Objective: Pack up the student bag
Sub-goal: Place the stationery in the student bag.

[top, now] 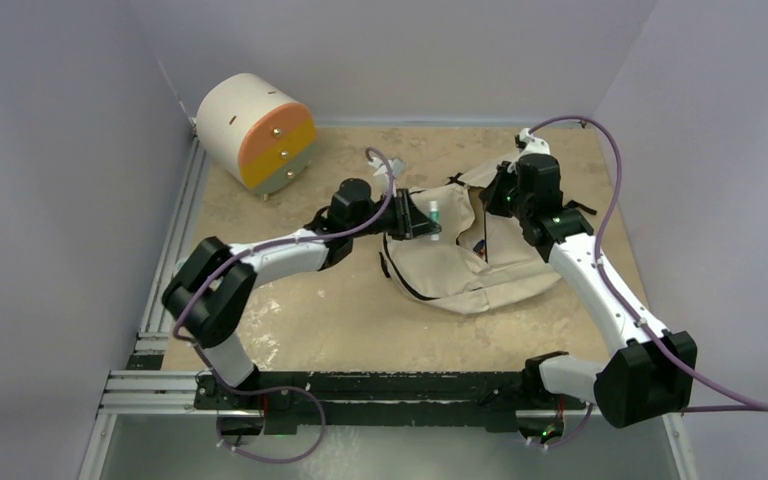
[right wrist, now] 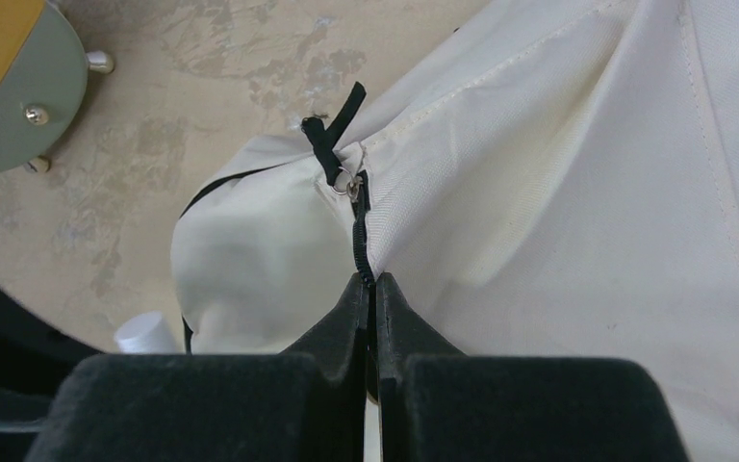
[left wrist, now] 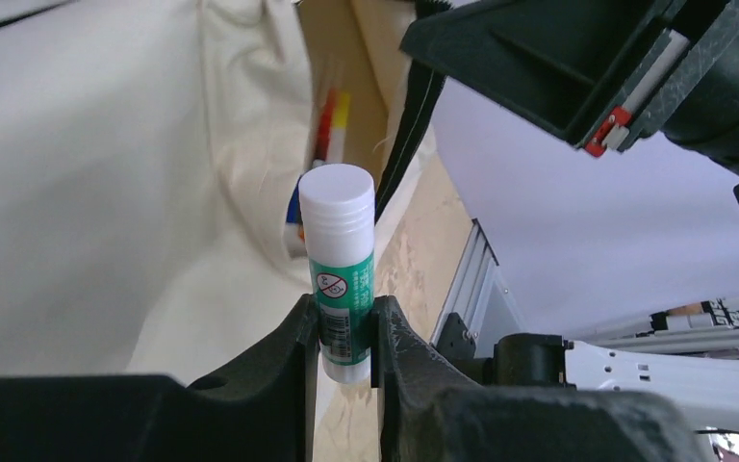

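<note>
top view / bag place: student bag (top: 460, 268) lies slumped on the table (top: 340, 320), right of centre, well apart from the drawer unit (top: 258, 132).
top view / arms: left gripper (top: 426, 220) at the bag's mouth; right gripper (top: 497, 200) on the bag's far edge.
left wrist / claw: narrow, clamped on the lower body of a glue stick (left wrist: 339, 260), cap pointing away.
left wrist / bag mouth: gap just past the cap, coloured pens (left wrist: 327, 130) inside.
right wrist / claw: pinched flat on the cloth at the zipper (right wrist: 358, 231); the fabric pulls into a ridge there.
handling / bag: likely light, soft and floppy, and the mouth would sag shut if let go. Best hold is the zipper seam or a strap, not the flat panel.
handling / stick: light, stiff, smooth plastic that may swivel in the jaws.
</note>
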